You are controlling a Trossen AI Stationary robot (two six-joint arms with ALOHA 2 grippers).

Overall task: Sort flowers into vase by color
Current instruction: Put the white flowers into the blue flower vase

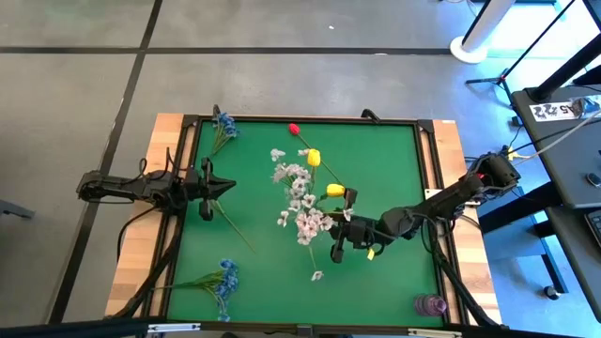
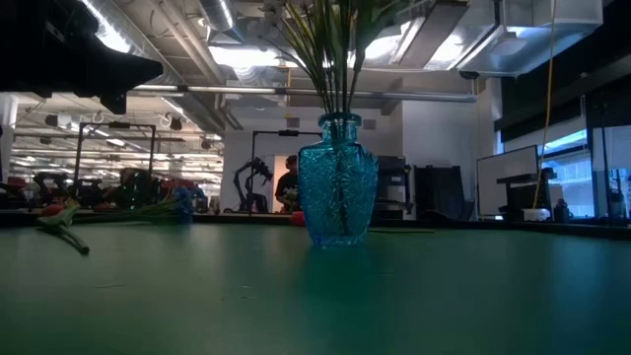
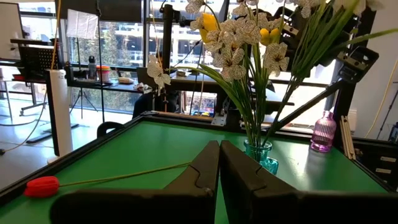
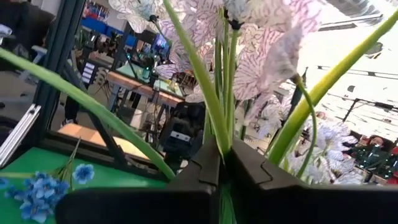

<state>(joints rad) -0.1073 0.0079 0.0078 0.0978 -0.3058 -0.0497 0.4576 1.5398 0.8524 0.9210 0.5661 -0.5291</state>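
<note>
A teal glass vase (image 2: 338, 177) stands mid-table, holding white blossom sprigs (image 1: 300, 202). My right gripper (image 1: 334, 228) is beside the bouquet on its right and is shut on green stems (image 4: 224, 149) under white blossoms. My left gripper (image 1: 230, 188) is shut and empty at the table's left, pointing at the vase (image 3: 261, 155). A red bud (image 1: 293, 129) lies on the green mat at the far side and also shows in the left wrist view (image 3: 42, 185). Yellow buds (image 1: 313, 157) show by the bouquet. Blue clusters lie far left (image 1: 223, 125) and near left (image 1: 223, 278). My right gripper pinches thin green stems (image 4: 219, 140) between its two shut fingers (image 4: 193, 177). The stems rise out of the fingers toward the white blossoms (image 4: 261, 62). The fingers come roughly level from the table's right. The fingers hide the stems' lower ends.
A small purple vase (image 1: 430, 304) stands at the near right corner. A green stem (image 1: 235, 225) with a red bloom lies on the mat near my left gripper. A raised black frame (image 1: 310, 120) rims the green mat. Free mat lies near the front centre.
</note>
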